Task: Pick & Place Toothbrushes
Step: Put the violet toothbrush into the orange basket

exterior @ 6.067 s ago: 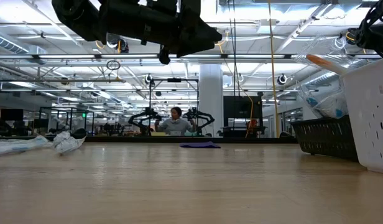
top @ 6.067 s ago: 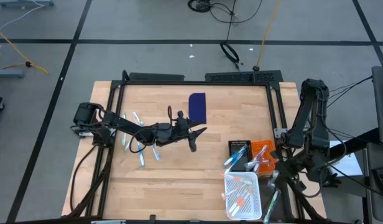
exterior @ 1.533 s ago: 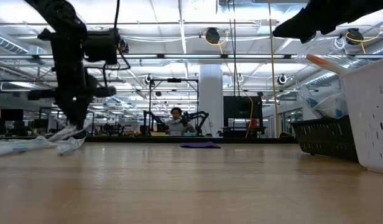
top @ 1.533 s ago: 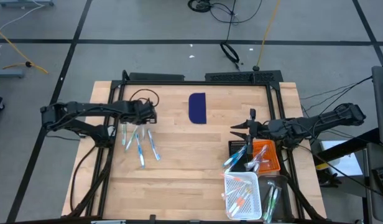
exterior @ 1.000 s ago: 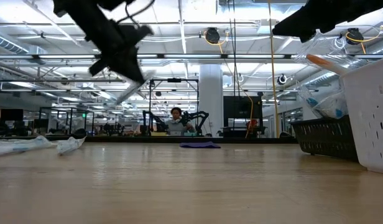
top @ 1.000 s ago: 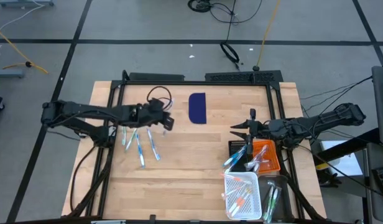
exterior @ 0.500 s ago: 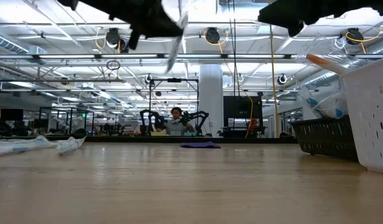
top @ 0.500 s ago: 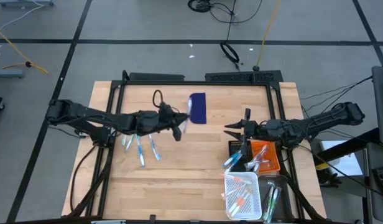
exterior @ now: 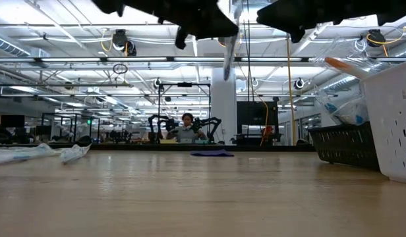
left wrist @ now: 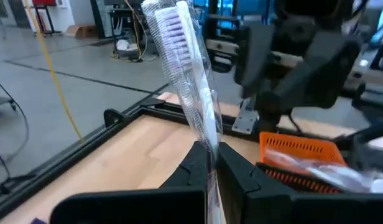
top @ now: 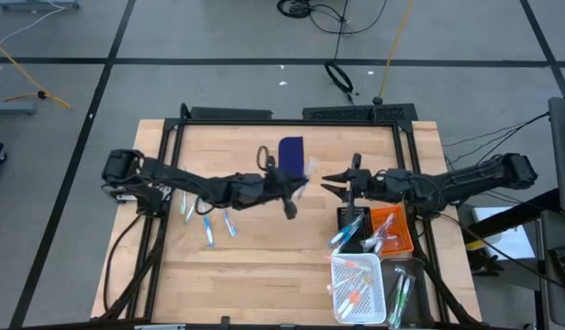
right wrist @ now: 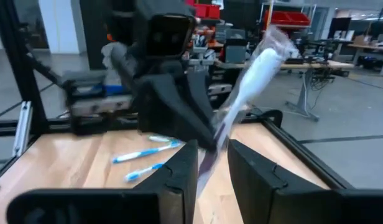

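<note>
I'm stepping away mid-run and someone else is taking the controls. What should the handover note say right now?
Left gripper: shut on a wrapped toothbrush, held up above mid-table, facing the right arm.
Right gripper: open, level with it, fingers still short of the toothbrush's free end, not closed on it.
On the table: several loose toothbrushes at the left.
Done: some brushes already lie in the black bin, orange bin and white basket at the right.
Left: probably finish this handover, drop the brush in a bin, then clear the left pile.
</note>
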